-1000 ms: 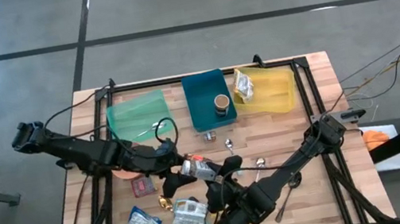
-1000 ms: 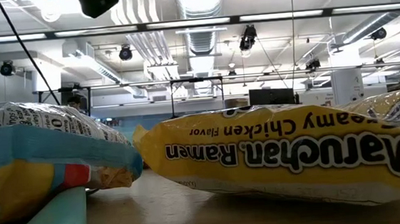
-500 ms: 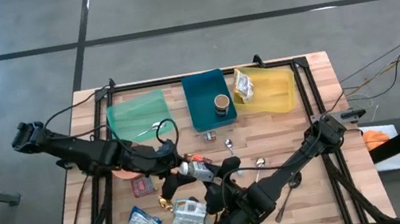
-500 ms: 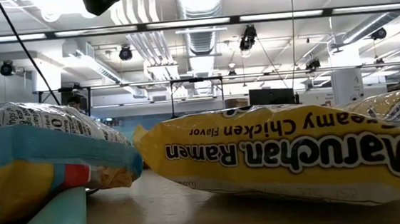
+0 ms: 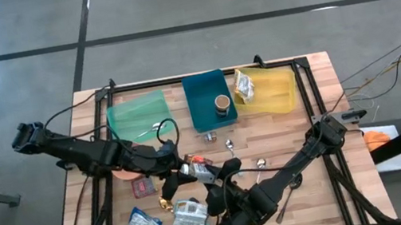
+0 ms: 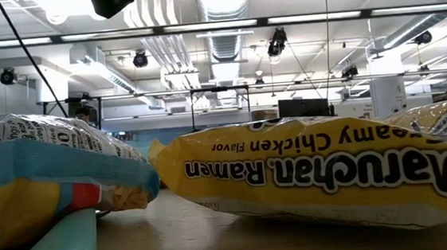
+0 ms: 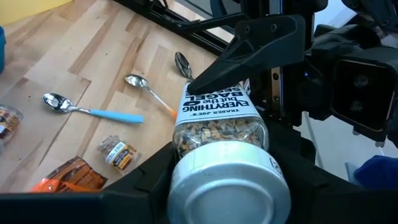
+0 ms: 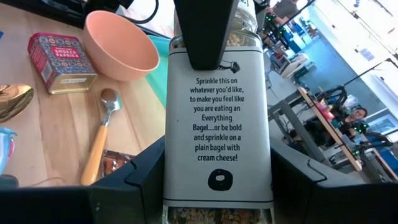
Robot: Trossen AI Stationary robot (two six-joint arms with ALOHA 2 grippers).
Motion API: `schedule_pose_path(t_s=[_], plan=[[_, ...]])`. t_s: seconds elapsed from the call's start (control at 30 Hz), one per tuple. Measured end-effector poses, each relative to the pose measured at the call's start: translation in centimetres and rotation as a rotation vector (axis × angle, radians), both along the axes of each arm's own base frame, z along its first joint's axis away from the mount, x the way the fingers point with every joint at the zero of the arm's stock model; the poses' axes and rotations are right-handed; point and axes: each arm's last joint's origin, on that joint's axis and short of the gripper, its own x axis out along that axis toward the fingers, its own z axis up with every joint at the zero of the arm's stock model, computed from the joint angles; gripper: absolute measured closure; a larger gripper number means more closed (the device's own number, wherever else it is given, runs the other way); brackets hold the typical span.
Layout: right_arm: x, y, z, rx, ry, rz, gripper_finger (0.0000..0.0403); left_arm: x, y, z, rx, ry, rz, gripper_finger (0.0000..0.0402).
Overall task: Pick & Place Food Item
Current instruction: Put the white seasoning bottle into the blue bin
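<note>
Wooden table point(image 5: 316, 78) mid-handover: seasoning jar point(image 5: 196, 169) clamped in right gripper point(image 5: 212, 177), left gripper point(image 5: 179, 168) at its 9 o'clock closing around the cap; early release risks dropping it.

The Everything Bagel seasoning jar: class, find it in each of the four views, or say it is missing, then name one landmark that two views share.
High view: seasoning jar at mid-table, between the two grippers.
Low view: not in it; ramen packets fill the picture.
Left wrist view: jar at centre, silver lid nearest.
Right wrist view: jar at centre, back label facing.
Shared landmark: pink bowl, also high view.
</note>
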Motion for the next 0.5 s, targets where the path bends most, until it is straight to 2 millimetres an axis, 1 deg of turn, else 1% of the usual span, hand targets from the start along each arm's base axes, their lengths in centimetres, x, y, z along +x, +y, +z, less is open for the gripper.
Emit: schedule_pose_path(t_s=[0.1, 0.13, 0.27, 0.33, 0.4, 0.5], plan=[[0.0, 0.0, 0.0, 0.015, 0.009, 0.01, 0.0205, 0.0, 0.1, 0.0, -0.013, 0.007, 0.009, 0.021], [0.0, 0.1, -0.1, 0.021, 0.006, 0.009, 0.0193, 0.0, 0.1, -0.1, -0.013, 0.011, 0.008, 0.021], [-0.1, -0.2, -0.2, 0.057, -0.016, -0.013, 0.0112, 0.0, 0.4, 0.0, -0.013, 0.046, 0.023, 0.021], [-0.3, -0.4, -0.3, 0.062, -0.017, -0.029, 0.0084, 0.0, 0.7, 0.2, -0.009, 0.061, 0.037, 0.021], [-0.6, -0.6, -0.4, 0.063, -0.007, -0.048, 0.0071, -0.1, 1.1, 0.5, 0.001, 0.084, 0.055, 0.021], [-1.4, -1.1, -0.6, 0.071, 0.003, -0.084, 0.0066, 0.0, 1.9, 0.9, 0.012, 0.112, 0.083, 0.021]])
